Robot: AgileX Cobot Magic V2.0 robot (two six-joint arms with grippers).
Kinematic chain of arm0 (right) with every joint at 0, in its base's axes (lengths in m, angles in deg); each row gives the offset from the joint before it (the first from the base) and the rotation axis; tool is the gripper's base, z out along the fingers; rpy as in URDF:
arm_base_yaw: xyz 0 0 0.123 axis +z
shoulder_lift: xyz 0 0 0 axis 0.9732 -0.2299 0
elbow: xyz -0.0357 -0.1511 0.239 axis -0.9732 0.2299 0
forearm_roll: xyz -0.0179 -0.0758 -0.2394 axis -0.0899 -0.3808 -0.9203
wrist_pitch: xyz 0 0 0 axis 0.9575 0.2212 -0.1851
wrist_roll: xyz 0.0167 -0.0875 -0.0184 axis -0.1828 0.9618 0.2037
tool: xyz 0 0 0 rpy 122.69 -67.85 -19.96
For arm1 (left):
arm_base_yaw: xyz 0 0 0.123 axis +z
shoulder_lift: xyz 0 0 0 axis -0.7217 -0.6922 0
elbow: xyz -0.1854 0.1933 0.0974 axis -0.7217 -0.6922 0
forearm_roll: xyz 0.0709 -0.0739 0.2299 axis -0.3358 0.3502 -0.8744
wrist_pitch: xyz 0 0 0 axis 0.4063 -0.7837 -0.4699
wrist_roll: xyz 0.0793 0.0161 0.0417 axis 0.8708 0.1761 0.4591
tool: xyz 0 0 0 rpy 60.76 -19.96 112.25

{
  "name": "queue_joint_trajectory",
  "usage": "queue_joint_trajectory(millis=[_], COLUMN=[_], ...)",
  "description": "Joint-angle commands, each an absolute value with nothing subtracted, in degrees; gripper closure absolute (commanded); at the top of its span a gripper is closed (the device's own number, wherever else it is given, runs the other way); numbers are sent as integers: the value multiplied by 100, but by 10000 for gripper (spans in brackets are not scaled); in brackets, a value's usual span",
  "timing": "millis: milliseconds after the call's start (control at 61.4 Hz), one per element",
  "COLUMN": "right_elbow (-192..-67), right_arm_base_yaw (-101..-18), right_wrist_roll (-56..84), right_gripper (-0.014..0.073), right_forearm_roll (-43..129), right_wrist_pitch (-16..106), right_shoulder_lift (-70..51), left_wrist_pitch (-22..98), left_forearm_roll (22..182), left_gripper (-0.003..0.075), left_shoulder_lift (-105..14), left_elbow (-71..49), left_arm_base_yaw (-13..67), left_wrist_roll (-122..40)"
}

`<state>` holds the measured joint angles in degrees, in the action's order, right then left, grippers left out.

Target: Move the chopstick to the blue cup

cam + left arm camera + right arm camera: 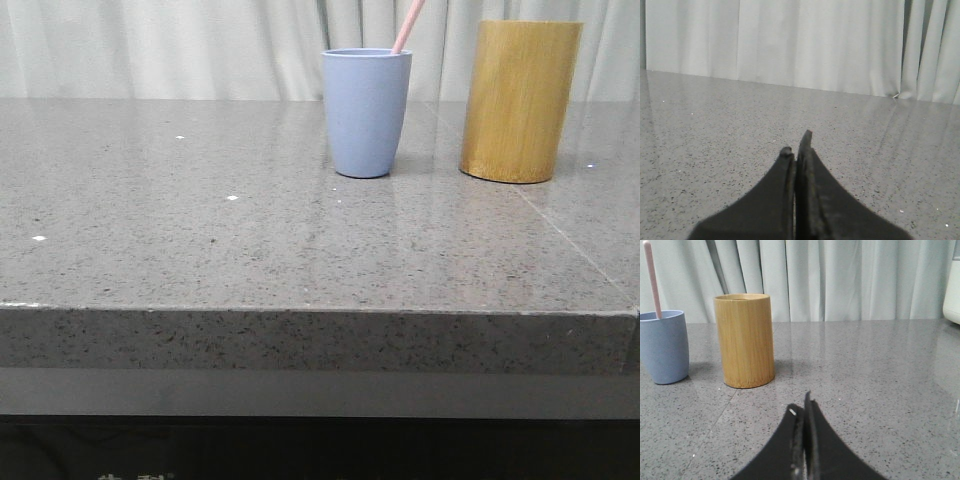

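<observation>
From my left wrist camera I see the left gripper [796, 142] held low and roughly level over the grey speckled table [715, 150], its two black fingers pressed together with nothing between them; the tips taper to thin wedges, one a little longer than the other, and their matte surface looks slightly rough. My right wrist camera shows the right gripper [801, 407] in much the same pose, low over the stone, its jaws closed to a hairline seam and empty; it points toward the open table beside the bamboo cylinder [744, 340], well apart from it.

The chopstick [407, 25] stands inside the blue cup [366, 110], leaning so that its upper part tilts toward my right and runs out of the front view's top edge; it is a thin, straight, pale pink stick, smooth as far as I can tell. The cup is a matte light blue-grey tumbler, handleless, narrowing slightly to a rounded base; it sits upright on the table toward the far side. Just to its right, not touching, stands the bamboo cylinder, taller and wider, yellow-brown with fine vertical grain and straight walls. The table is polished grey stone with dark flecks and a thick front edge, faintly reflecting both vessels; pale pleated curtains [150, 45] hang behind.
</observation>
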<state>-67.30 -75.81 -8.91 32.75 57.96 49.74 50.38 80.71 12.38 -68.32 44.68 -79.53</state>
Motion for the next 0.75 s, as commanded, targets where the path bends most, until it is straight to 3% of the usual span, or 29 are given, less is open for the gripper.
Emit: queue_joint_trajectory(millis=[0, 732], right_elbow=[-6754, -6754], right_arm_base_yaw=[-7619, -7675], right_wrist_roll=[-889, -889], right_gripper=[662, 662], right_forearm_roll=[3170, 3170], right_wrist_pitch=[6321, 6109], right_shoulder_lift=[5104, 5098], left_wrist_pitch=[5460, 5460], left_forearm_roll=[8113, 8113], left_gripper=[739, 739], left_shoulder_lift=[1375, 1375], left_elbow=[-6915, -6915], left_arm_base_yaw=[4470, 4470], left_wrist_roll=[-7995, -7995])
